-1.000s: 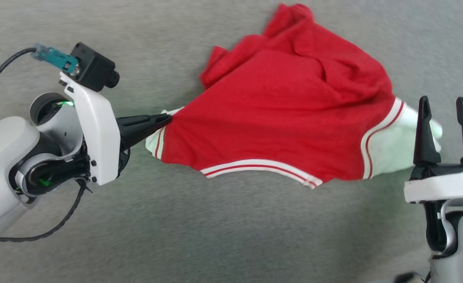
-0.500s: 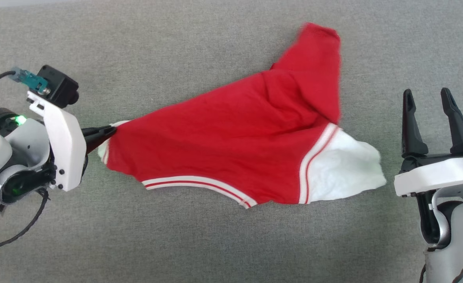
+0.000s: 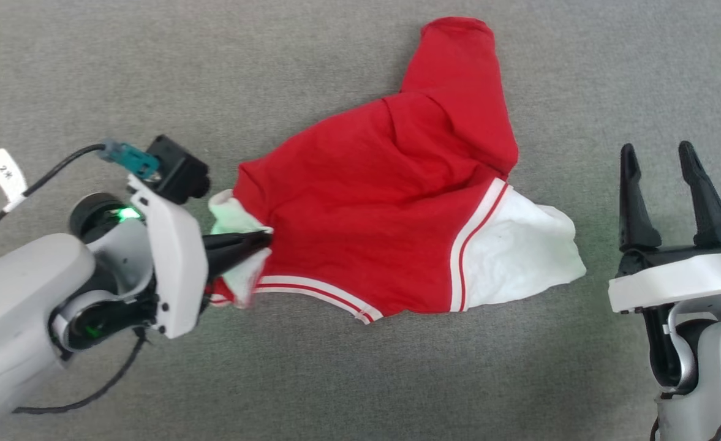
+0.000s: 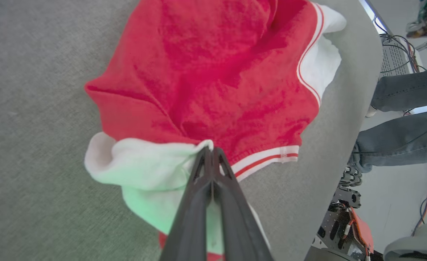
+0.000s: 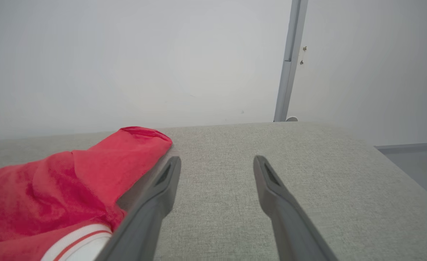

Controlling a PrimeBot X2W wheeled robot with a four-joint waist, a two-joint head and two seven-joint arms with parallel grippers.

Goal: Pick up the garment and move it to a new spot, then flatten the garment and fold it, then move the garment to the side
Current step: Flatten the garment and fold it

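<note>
While the left gripper pinches the garment's white sleeve at left of frame, the right gripper stands spread at right.

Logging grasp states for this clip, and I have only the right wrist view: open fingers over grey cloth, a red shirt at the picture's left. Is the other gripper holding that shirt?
Observer: Yes. The left gripper is shut on the garment, pinching it where a white sleeve meets the red body.
Operator: How close is the shirt to my open fingers?
Observer: From the head view, the other white sleeve lies on the table, pointing toward the right gripper with a clear gap between them.
Operator: Anyone near the table?
Observer: The left wrist view shows a person's legs in jeans just past the table edge.
</note>
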